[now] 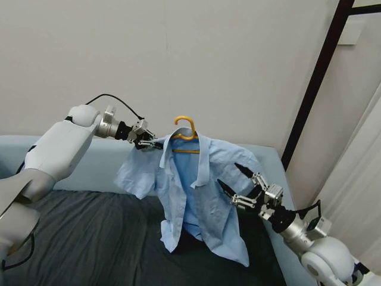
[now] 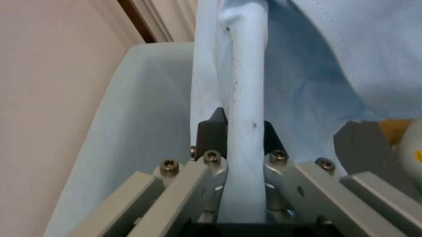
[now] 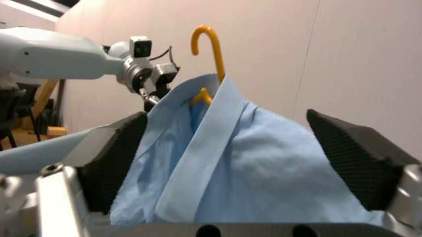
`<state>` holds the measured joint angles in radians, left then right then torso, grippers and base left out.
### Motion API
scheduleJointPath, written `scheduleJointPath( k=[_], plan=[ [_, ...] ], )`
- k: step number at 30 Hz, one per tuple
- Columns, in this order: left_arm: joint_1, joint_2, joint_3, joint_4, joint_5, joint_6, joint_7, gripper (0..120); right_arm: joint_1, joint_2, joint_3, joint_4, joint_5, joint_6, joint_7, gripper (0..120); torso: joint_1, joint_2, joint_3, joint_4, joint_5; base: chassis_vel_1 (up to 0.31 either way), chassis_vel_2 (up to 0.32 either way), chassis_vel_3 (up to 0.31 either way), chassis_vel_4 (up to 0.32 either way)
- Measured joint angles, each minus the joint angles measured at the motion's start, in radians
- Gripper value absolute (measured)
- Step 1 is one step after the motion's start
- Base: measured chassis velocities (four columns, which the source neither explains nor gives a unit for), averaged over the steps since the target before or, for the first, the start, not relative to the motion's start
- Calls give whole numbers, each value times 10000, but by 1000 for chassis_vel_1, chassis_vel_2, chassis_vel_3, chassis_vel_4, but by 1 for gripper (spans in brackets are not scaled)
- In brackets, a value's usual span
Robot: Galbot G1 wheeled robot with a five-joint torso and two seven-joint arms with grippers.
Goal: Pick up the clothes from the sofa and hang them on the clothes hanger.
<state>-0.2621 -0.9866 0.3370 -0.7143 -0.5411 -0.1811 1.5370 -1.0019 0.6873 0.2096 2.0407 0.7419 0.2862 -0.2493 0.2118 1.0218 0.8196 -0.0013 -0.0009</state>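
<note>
The soft, lightweight shirt (image 1: 202,190) on the yellow hanger (image 1: 186,134) is held up over the sofa's (image 1: 71,226) right end, pinched at the shoulder by the left gripper (image 1: 149,143), right gripper (image 1: 233,180) spread wide alongside, so thick seams are probably best grabbed.

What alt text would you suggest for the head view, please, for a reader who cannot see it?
A light blue shirt on a yellow hanger is held up over the sofa by the left gripper, shut on the shirt's shoulder. The right gripper is open at the shirt's front, lower down.
</note>
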Motion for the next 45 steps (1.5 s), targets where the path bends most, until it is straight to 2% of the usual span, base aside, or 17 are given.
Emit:
scheduleJointPath(
  k=[9,12,16,20,28,29,32,45],
  plan=[
    [-319,22,217,-223,-309,112,-27,2,1802,-1072,-514,-594,1268,-711,-414,100,0,0,1,1,8,0,0,0,0],
    [-276,-113,320,-609,-413,113,-40,2,3055,-1561,-961,-1271,1948,-1163,-950,100,0,0,1,2,6,0,0,0,0],
    [-152,-280,434,-915,-431,117,-55,2,3769,-1784,-1185,-2029,1948,-1815,-1853,100,1,-1,1,0,5,0,0,0,0],
    [68,-404,548,-1167,-414,64,-129,2,3753,-1807,-1180,-2319,1648,-2333,-2399,100,0,-2,0,-1,7,0,0,0,0],
    [444,-754,747,-1349,-24,-175,-232,2,3680,-2002,-969,-3010,446,-3450,-5192,98,0,-1,0,-2,6,0,0,0,0],
    [444,-754,747,-1349,-24,-175,-232,2,3680,-2002,-969,-3010,446,-3450,-5192,98,0,-1,0,-2,6,0,0,0,0],
    [444,-870,751,-1252,120,-237,-191,2,3812,-2039,-950,-3222,-50,-3880,-6117,86,0,-2,0,1,6,0,0,0,0],
    [451,-1250,694,-866,365,-447,-91,2,4298,-1880,-1178,-3582,-658,-4338,-6658,41,0,-1,0,2,4,0,0,0,0]
  ],
)
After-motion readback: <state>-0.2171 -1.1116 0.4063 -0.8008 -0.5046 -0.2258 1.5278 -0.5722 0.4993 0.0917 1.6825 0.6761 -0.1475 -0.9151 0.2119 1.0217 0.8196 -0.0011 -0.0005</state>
